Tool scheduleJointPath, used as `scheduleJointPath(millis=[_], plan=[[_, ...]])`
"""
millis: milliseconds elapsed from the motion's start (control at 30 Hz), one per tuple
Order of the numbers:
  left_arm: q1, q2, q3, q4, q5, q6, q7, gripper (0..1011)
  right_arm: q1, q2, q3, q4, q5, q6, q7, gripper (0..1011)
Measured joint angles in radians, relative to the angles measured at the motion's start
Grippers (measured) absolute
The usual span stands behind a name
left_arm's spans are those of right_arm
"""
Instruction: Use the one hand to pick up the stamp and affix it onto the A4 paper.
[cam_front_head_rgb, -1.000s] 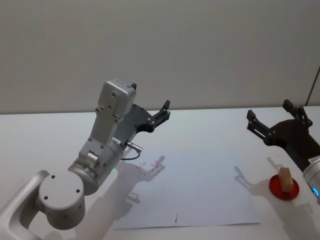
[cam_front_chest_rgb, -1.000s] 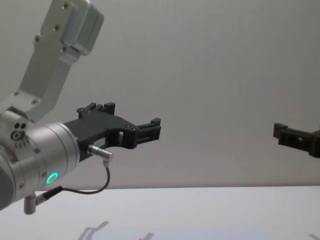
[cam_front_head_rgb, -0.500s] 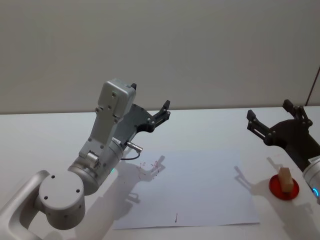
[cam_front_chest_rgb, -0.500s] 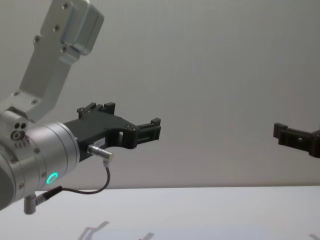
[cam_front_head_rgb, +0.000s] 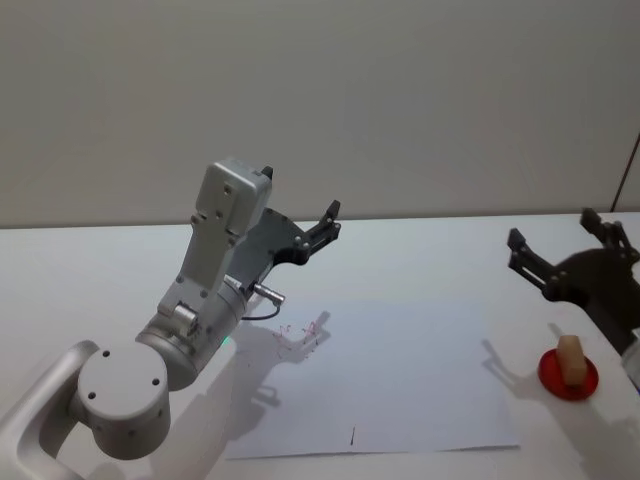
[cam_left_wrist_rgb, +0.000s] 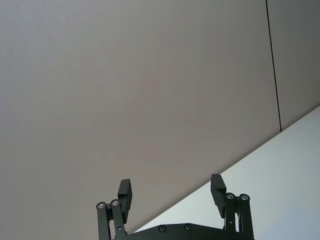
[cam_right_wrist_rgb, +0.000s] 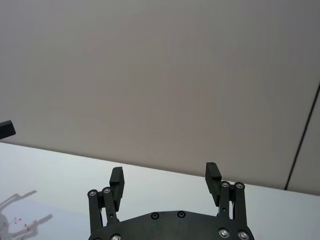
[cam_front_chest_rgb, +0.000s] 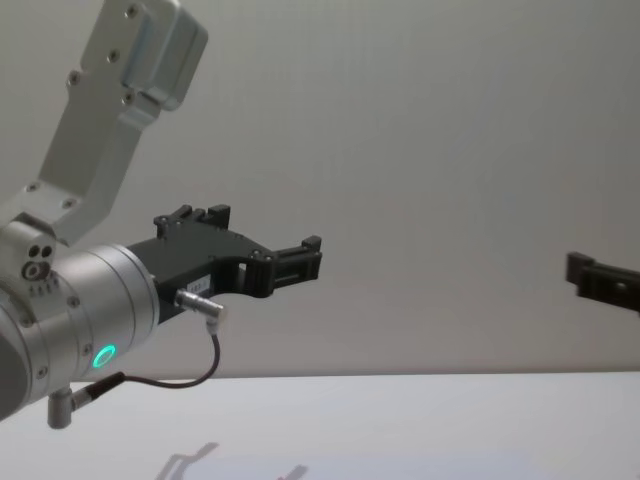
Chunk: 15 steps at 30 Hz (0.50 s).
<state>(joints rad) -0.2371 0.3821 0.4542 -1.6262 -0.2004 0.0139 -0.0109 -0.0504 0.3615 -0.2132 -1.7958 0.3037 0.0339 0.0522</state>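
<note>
A red round pad (cam_front_head_rgb: 587, 377) lies on the white table (cam_front_head_rgb: 100, 270).

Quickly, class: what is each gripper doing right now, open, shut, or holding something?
Left gripper: open, holding nothing.
Right gripper: open, holding nothing; the stamp sits untouched.

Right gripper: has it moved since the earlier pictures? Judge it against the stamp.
Yes. In the head view the right gripper has shifted toward the robot's right, nearer over the stamp, which stays put on its red pad.
</note>
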Motion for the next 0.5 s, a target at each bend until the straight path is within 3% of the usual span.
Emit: scheduleJointPath(millis=[500], plan=[[0.000, 0.000, 0.000, 0.000, 0.000, 0.000, 0.000, 1001, -0.180, 0.089, 0.056, -0.122, 0.067, 0.010, -0.152, 1001]])
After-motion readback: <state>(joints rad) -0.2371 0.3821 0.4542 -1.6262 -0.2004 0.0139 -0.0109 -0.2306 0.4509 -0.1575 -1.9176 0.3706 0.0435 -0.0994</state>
